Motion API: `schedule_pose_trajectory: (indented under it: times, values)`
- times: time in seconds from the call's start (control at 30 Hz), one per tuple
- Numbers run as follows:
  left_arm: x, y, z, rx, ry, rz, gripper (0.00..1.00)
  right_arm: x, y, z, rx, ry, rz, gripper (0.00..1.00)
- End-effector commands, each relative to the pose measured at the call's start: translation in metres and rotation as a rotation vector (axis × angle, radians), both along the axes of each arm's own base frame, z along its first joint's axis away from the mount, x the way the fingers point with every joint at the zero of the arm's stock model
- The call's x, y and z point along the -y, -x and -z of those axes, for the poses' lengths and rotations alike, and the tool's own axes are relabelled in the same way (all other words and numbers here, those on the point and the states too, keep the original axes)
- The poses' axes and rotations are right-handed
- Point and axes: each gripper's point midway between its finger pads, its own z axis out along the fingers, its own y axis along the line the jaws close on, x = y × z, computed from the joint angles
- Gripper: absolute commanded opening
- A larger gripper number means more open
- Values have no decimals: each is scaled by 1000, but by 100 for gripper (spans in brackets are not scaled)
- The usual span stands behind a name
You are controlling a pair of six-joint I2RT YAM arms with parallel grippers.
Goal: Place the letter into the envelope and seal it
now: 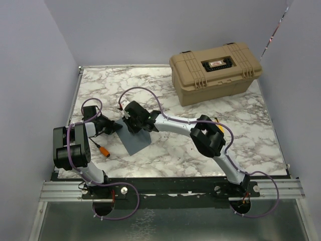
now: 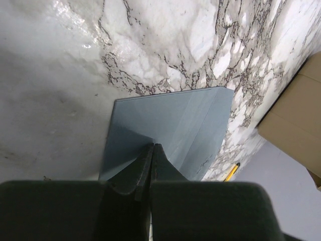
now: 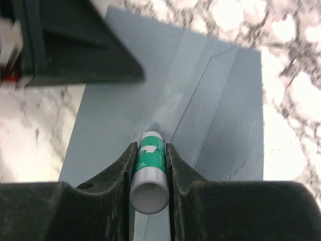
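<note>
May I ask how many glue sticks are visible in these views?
1: a green-and-white glue stick clamped in the right gripper above the envelope. The closed tan case might hide others.

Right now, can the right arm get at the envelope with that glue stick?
Probably yes: the right gripper holds the glue stick right over the envelope, nothing between. The shut left gripper sits at one edge, clear of the stick.

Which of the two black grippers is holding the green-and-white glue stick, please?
The right gripper: it clamps the green-and-white glue stick above the blue-grey paper envelope, whereas the left gripper is shut empty, tips on the envelope.
</note>
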Motion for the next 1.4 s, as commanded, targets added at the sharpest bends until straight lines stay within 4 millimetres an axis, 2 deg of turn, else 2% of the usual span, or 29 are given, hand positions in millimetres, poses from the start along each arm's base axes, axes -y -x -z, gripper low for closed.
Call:
schedule_pose_trajectory:
  times: [0.0,0.17,0.37,0.47,0.57,0.67,0.87,0.93,1.0,1.37]
  values:
    - [-7,60,55,-269,-83,-13,0,28,-23,56,-24,175,72,0]
    - [-8,59,54,-264,-85,-15,0,32,-6,45,-52,141,16,0]
    - [-8,58,55,-264,-85,-18,0,47,43,42,-60,153,-120,0]
    - [-8,59,55,-264,-87,-16,0,51,54,44,-74,165,-144,0]
    - [-7,61,55,-265,-86,-14,0,50,48,37,-25,160,-160,0]
    - [-7,63,56,-267,-84,-12,0,44,33,22,23,157,-105,0]
    - [-6,62,54,-258,-81,-7,0,22,13,-44,111,53,-65,0]
    - [-6,61,53,-253,-79,-4,0,18,14,-54,100,12,-51,0]
    - [-5,61,53,-252,-78,-1,0,14,17,-52,84,2,-64,0]
    - [-2,63,55,-253,-64,11,0,7,27,-9,-7,38,-105,0]
